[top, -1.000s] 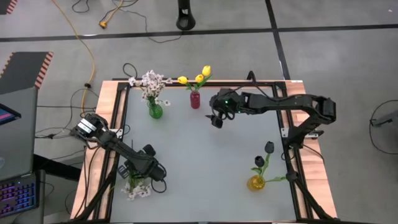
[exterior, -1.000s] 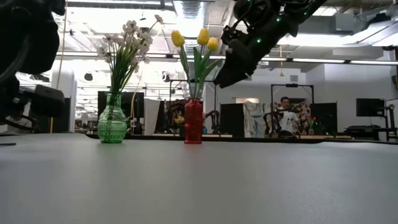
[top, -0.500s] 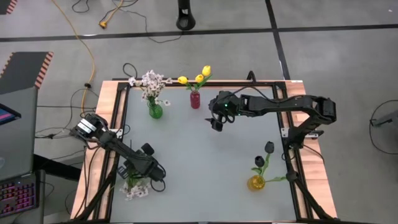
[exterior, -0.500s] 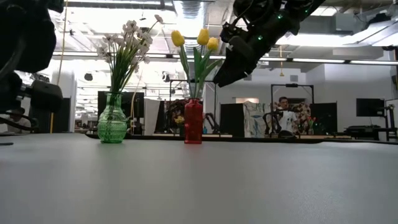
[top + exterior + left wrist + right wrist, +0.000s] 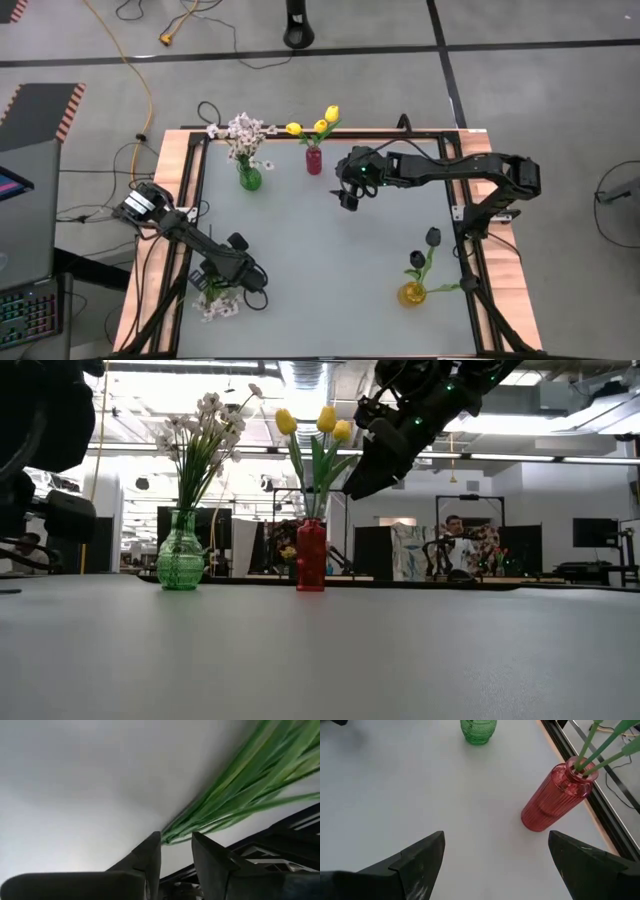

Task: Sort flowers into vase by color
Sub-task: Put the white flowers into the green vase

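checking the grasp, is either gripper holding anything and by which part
The left gripper has its fingers around the stem ends of a white flower spray; a firm hold cannot be told. The right gripper holds nothing.

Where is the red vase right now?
High view: the red vase stands near the table's far edge, right of the green vase, just left of the right gripper.

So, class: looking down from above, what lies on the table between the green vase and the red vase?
Nothing: in the high view the stretch of table between the green vase and the red vase is bare; the low view shows the same gap.

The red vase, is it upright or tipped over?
Upright: the red vase stands on its base on the table, yellow tulips rising from its neck.
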Motion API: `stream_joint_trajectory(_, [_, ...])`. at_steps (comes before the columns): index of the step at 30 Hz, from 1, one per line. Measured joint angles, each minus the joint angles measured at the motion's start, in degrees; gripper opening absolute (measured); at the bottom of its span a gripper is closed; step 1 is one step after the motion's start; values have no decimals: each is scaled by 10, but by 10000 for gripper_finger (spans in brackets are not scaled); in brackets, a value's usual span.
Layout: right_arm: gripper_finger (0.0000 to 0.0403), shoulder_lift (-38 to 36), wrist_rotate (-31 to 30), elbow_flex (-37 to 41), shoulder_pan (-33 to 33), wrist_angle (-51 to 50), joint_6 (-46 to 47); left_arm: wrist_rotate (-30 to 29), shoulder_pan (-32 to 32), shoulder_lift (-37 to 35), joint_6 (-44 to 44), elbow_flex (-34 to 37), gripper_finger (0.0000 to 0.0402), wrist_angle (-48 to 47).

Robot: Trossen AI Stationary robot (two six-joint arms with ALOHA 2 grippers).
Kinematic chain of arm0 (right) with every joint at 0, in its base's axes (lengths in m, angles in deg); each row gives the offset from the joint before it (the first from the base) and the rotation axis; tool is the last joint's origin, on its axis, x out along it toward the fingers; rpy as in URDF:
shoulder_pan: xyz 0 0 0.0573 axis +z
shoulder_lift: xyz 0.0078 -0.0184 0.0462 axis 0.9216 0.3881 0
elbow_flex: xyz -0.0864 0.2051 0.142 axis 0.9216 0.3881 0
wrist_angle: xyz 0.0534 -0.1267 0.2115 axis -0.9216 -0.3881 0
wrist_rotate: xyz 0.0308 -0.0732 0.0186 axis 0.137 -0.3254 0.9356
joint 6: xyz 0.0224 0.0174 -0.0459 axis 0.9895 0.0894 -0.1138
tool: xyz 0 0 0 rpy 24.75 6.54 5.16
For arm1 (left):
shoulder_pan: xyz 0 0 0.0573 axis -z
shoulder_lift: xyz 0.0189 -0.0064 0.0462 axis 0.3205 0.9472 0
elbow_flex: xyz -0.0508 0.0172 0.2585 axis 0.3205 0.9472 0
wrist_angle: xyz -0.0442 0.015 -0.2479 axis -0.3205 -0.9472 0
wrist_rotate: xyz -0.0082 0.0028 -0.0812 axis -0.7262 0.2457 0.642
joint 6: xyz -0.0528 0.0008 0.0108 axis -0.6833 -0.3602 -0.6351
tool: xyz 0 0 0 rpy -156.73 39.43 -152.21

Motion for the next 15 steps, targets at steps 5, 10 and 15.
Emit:
stream_joint_trajectory(5, [383, 0, 0, 0, 0, 0, 0, 5, 8, 0, -4, 14, 124, -2])
stream_joint_trajectory(10, [383, 0, 0, 0, 0, 0, 0, 5, 28, 0, -4, 37, 168, -13])
stream_joint_trajectory(15, [383, 0, 0, 0, 0, 0, 0, 0, 40, 0, -9, 51, 196, 10])
